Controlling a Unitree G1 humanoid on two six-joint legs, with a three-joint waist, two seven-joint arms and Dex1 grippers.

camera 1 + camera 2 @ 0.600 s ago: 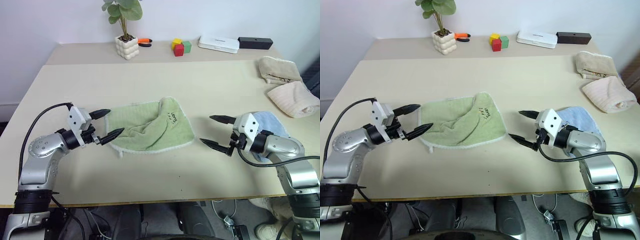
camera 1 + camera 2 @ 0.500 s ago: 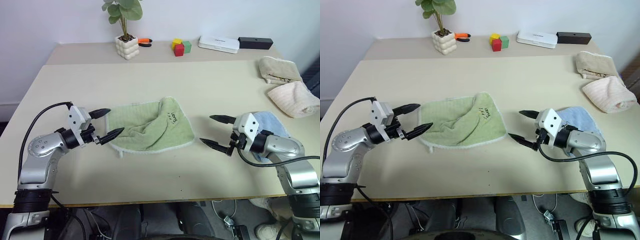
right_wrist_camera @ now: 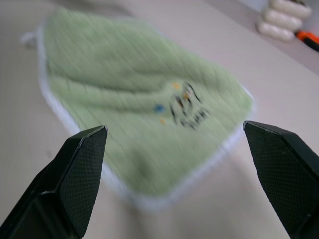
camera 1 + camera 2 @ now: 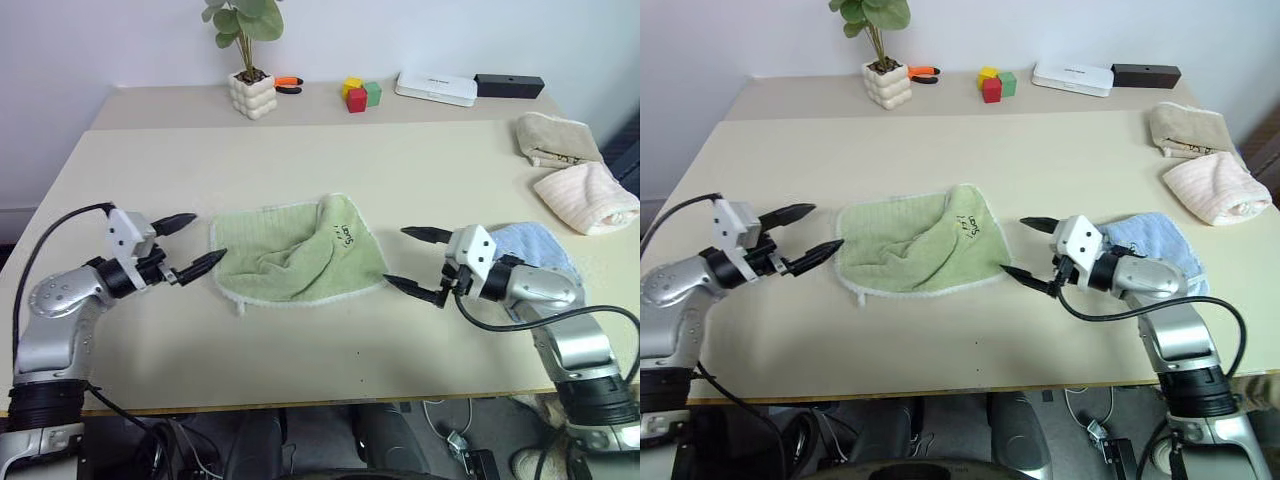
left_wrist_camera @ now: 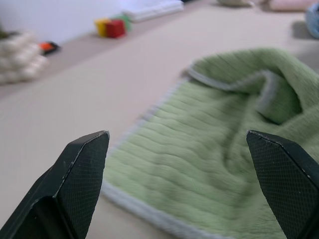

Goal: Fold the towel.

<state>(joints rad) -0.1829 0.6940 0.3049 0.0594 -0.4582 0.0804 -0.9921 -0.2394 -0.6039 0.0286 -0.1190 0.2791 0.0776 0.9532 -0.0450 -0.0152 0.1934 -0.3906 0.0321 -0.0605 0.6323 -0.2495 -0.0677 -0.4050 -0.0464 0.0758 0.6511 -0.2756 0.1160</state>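
A pale beige counter (image 4: 300, 160) carries a rumpled light green towel (image 4: 295, 262) near its front middle, white-edged with a black handwritten mark. A light blue towel (image 4: 540, 245) lies to its right. Near the right edge rest a beige towel (image 4: 557, 138) and a pale pink towel (image 4: 587, 196), just beside each other. Along the back stand a potted plant (image 4: 250, 85), an orange-handled tool (image 4: 289, 84), coloured blocks (image 4: 361, 93), a white box (image 4: 437, 88) and a black box (image 4: 510, 85).

Rumpled green towel (image 3: 134, 114) between spread fingers (image 3: 82, 174)
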